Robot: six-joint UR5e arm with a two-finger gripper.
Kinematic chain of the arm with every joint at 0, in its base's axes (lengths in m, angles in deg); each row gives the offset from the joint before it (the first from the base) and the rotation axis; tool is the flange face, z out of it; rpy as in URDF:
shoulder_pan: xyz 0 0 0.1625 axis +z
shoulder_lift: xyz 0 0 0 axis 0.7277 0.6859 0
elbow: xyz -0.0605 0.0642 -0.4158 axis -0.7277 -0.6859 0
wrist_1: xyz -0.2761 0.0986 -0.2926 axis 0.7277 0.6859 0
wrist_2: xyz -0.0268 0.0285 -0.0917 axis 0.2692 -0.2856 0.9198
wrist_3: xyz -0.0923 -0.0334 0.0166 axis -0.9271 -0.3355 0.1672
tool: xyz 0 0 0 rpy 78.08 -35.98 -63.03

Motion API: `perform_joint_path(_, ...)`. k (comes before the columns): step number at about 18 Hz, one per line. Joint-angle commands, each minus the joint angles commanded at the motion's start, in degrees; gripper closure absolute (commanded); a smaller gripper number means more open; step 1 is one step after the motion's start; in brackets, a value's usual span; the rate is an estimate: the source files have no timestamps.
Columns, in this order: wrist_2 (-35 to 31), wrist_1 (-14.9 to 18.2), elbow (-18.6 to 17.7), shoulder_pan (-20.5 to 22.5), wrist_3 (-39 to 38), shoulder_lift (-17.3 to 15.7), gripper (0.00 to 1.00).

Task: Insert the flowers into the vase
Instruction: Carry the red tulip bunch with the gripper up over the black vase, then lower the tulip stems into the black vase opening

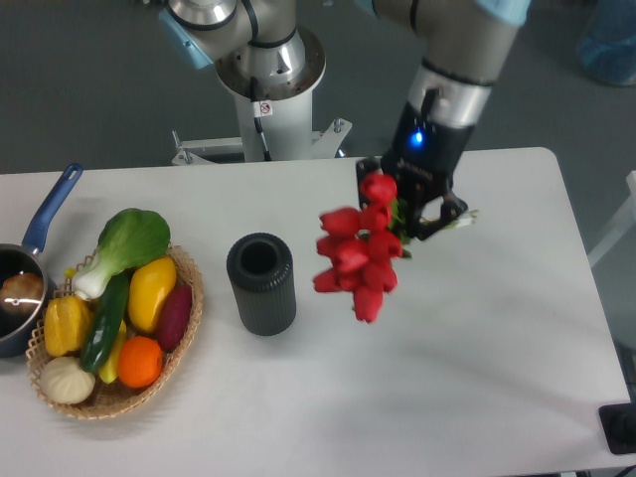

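Flowers (pixel 358 258), clamped in our closed gripper (pixel 422 204), hang right of the vase (pixel 261 283); next we must upend them, stems over its mouth.

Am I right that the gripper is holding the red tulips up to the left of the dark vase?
Not quite. In the camera view the gripper holds the red tulips up to the right of the dark vase, not the left; the basket of vegetables is on the left.
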State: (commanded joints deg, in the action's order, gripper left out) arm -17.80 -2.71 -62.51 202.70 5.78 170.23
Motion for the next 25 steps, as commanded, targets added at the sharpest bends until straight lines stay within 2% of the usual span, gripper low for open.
perform_joint_path(4, 7.74, -5.97, -5.45, 0.0, -1.25, -2.37, 0.91)
perform_joint_path(6, 14.58, -6.25, -8.08, 0.0, -3.26, -4.56, 0.92)
perform_joint_path(9, 18.29, -6.34, -10.72, -0.09, -3.27, -6.24, 0.93)
perform_joint_path(12, 24.97, -6.42, -12.57, 0.09, -3.1, -6.34, 0.93)
perform_joint_path(19, 29.99, -6.86, -15.74, -0.35, 1.03, -7.04, 0.92)
perform_joint_path(25, 30.26, -7.83, -16.8, -0.88, 4.28, -6.51, 0.92)
